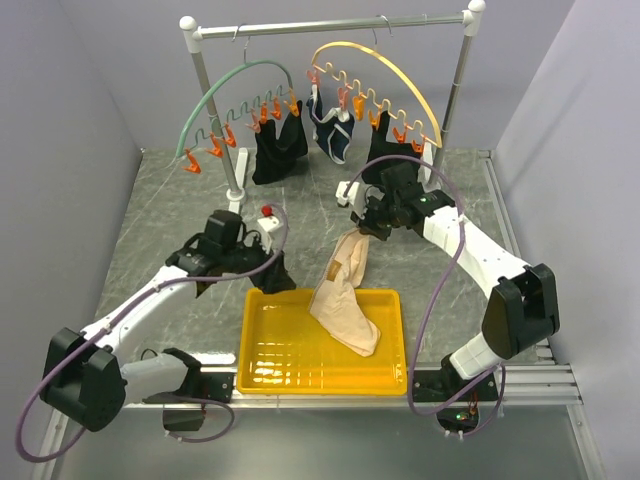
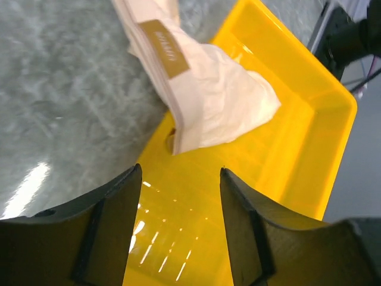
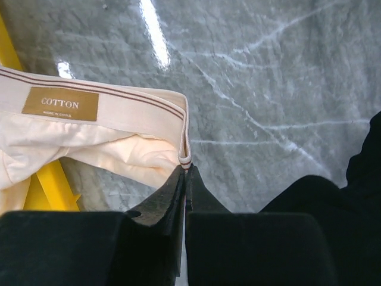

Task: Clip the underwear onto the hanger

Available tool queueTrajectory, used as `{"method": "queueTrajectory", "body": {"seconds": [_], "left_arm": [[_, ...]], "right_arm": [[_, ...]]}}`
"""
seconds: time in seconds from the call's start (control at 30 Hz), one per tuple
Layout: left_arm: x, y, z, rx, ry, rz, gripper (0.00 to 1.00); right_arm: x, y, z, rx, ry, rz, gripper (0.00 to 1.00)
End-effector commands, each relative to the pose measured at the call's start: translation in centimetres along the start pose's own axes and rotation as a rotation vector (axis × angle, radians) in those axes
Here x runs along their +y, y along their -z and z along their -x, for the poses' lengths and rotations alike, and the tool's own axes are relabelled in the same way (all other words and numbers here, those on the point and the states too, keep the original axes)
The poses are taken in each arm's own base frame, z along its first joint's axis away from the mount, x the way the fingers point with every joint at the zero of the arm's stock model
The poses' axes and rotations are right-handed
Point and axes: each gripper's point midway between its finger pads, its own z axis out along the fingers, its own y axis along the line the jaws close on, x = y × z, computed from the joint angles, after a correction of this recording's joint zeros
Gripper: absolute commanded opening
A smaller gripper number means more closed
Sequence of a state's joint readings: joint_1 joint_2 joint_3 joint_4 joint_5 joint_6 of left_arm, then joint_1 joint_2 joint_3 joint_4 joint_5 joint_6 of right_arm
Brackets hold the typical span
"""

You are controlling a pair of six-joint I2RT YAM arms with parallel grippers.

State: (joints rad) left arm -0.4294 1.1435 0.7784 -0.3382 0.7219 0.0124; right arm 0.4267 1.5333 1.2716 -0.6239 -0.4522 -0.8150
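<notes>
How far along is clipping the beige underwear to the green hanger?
Done: the right gripper is shut on the waistband of the underwear, one end raised. In hand: the other end lies in the yellow tray, near the open left gripper. Left: carry it to the green hanger and fasten it in an orange clip; none holds it.

Underwear (image 1: 345,300) (beige) dangles; hanger (image 1: 226,79) seemingly hung.
</notes>
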Motion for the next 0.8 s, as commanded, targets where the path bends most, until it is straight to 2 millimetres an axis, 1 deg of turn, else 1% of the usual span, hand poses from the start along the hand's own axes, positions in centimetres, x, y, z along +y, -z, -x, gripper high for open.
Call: {"method": "queueTrajectory", "body": {"seconds": [0.0,0.03,0.07,0.1,0.13,0.17,0.2,0.23,0.3,0.37,0.43,0.47,0.5,0.57,0.6,0.63,0.7,0.73,0.77], "left_arm": [[-0.9,-1.0,-0.3,0.021,-0.046,0.016,0.61],[-1.2,-1.4,-0.7,0.042,-0.044,0.007,0.61],[-2.1,-2.0,-1.0,0.067,-0.063,-0.013,0.61],[-1.8,-2.4,-1.2,0.089,-0.069,0.017,0.63],[-1.7,-3.1,-1.9,0.127,-0.062,0.020,0.64],[-2.1,-3.7,-2.4,0.158,-0.070,0.010,0.65],[-2.2,-4.2,-2.3,0.176,-0.070,0.013,0.65],[-1.5,-4.9,-3.7,0.241,-0.039,0.035,0.65],[-1.7,-5.7,-4.5,0.285,-0.006,0.037,0.66],[-1.5,-6.4,-5.3,0.317,0.061,0.045,0.68],[-1.3,-6.9,-6.2,0.355,0.114,0.051,0.68],[-1.4,-6.9,-6.3,0.352,0.142,0.054,0.69],[-1.5,-7.0,-6.7,0.357,0.152,0.062,0.74],[-1.5,-7.0,-6.3,0.329,0.151,0.104,0.80],[-1.4,-7.0,-6.8,0.328,0.160,0.116,0.84],[-1.7,-6.8,-6.5,0.305,0.156,0.117,0.84],[-1.8,-6.8,-6.7,0.263,0.152,0.145,0.83],[-2.2,-6.5,-5.9,0.221,0.133,0.142,0.83],[-2.6,-6.5,-5.9,0.204,0.119,0.144,0.83]], "right_arm": [[-1.6,1.1,0.8,-0.024,0.005,-0.099,0.00],[-1.6,0.7,0.4,-0.011,-0.009,-0.097,0.00],[-1.8,0.6,0.2,-0.006,-0.016,-0.104,0.00],[-1.9,0.5,0.0,0.000,-0.023,-0.108,0.00],[-1.9,0.4,-0.2,0.005,-0.038,-0.106,0.00],[-1.9,0.3,-0.2,0.003,-0.045,-0.107,0.00],[-2.0,0.4,-0.2,0.003,-0.053,-0.109,0.00],[-2.2,0.4,0.0,-0.004,-0.059,-0.110,0.00],[-2.1,0.5,0.1,-0.007,-0.069,-0.108,0.00],[-2.2,0.7,0.4,-0.015,-0.074,-0.110,0.00],[-2.5,0.9,0.7,-0.023,-0.077,-0.116,0.00],[-2.4,1.0,0.9,-0.027,-0.077,-0.111,0.00],[-2.4,1.1,1.0,-0.029,-0.081,-0.109,0.00],[-2.4,1.5,1.5,-0.045,-0.086,-0.111,0.00],[-2.4,1.6,1.6,-0.049,-0.097,-0.111,0.00],[-2.5,1.8,2.0,-0.062,-0.099,-0.116,0.00],[-2.3,2.0,2.4,-0.076,-0.111,-0.112,0.00],[-2.3,2.2,2.5,-0.078,-0.116,-0.112,0.00],[-2.0,2.3,2.5,-0.075,-0.125,-0.101,0.00]]}}
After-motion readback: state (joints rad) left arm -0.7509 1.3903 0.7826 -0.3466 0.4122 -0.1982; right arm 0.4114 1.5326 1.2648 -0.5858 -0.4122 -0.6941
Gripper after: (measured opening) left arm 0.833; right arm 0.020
